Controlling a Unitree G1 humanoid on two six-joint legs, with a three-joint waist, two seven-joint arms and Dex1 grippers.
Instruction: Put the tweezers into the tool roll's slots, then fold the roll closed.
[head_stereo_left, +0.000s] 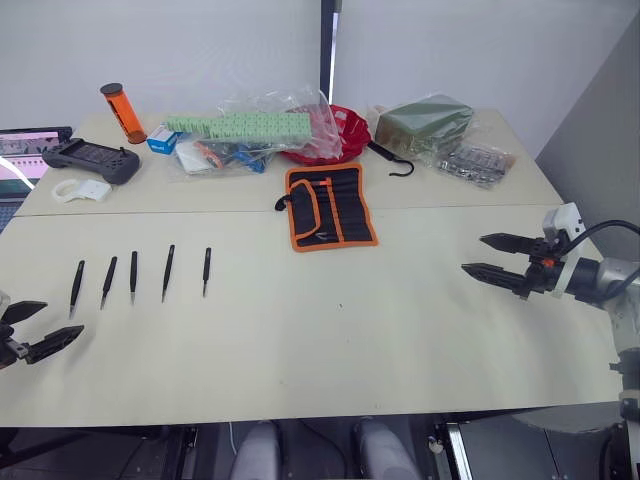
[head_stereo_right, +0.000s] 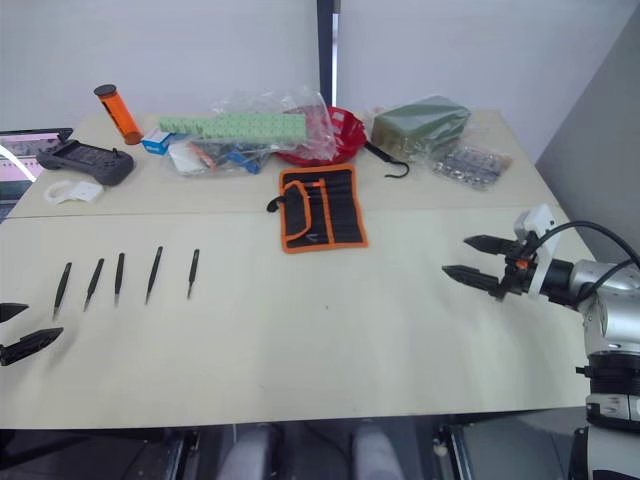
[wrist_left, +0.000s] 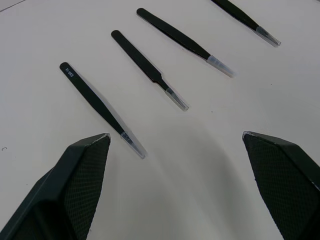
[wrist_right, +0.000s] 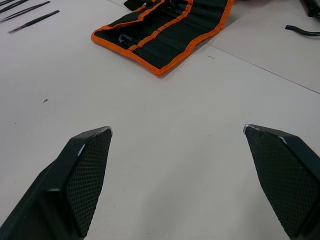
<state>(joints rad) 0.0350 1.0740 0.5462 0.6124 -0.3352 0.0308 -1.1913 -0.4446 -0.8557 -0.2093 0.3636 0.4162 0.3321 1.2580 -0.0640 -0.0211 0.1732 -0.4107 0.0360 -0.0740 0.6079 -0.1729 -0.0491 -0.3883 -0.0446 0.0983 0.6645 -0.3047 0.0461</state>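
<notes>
Matt black tweezers (head_stereo_left: 133, 276), black cloth tool roll (head_stereo_left: 328, 207) orange-bound, smooth matt beige table (head_stereo_left: 330, 340), hand fingers (wrist_right: 82, 172) mesh-textured.

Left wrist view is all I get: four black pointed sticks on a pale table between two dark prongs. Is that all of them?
Observer: No, five tweezers lie in a row on the table; your view leaves one out.
Operator: Where do they go?
Observer: Into the tool roll, which lies unrolled farther back near the table's middle.
Operator: Is there a second arm?
Observer: Yes, the right end effector hovers open over the table's right side, holding nothing.
Operator: Are those prongs holding anything?
Observer: No. They belong to the left end effector, open just short of the row's leftmost tweezer.
</notes>
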